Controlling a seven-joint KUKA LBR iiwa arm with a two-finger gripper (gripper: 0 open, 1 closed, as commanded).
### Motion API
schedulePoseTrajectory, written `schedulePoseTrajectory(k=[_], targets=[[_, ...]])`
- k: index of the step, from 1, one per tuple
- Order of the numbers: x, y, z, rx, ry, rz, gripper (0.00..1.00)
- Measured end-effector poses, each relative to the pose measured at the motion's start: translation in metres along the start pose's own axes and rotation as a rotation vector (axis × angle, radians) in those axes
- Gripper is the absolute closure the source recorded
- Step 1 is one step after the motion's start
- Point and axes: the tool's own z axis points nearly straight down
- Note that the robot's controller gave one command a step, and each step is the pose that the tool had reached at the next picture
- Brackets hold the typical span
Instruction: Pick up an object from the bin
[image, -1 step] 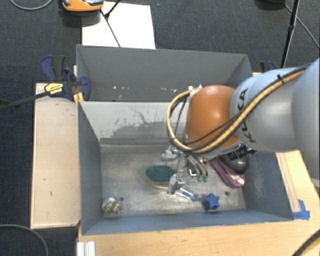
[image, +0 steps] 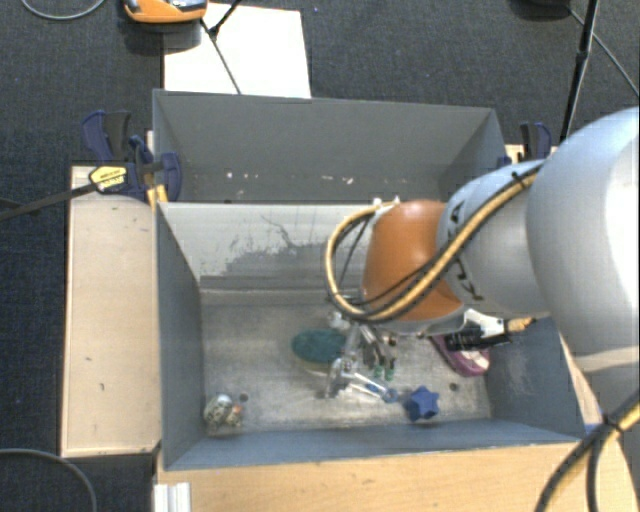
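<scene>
Tool (image: 352, 372) low nr bin (image: 180, 300) floor, right over a pale shiny piece (image: 364, 387); open or closed, can't tell. Teal oval thing (image: 316, 346) just left of tool; blue jack (image: 422, 403) near, lower right; crumpled ball (image: 223, 412) well apart, left.

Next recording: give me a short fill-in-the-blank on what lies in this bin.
In the view, the teal rounded thing lies just ___ of the gripper.
The small thing by the front wall of the bin is coloured ___.
The crumpled shiny ball sits in the near-___ corner.
Missing: left; blue; left.
</scene>
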Motion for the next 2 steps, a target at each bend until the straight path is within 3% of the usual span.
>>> schedulePoseTrajectory(k=[1,2], targets=[[0.004,0.027,0.0,0.0,-0.008,0.059,0.0],[-0.019,0.0,-0.001,-0.005,-0.005,0.284,0.0]])
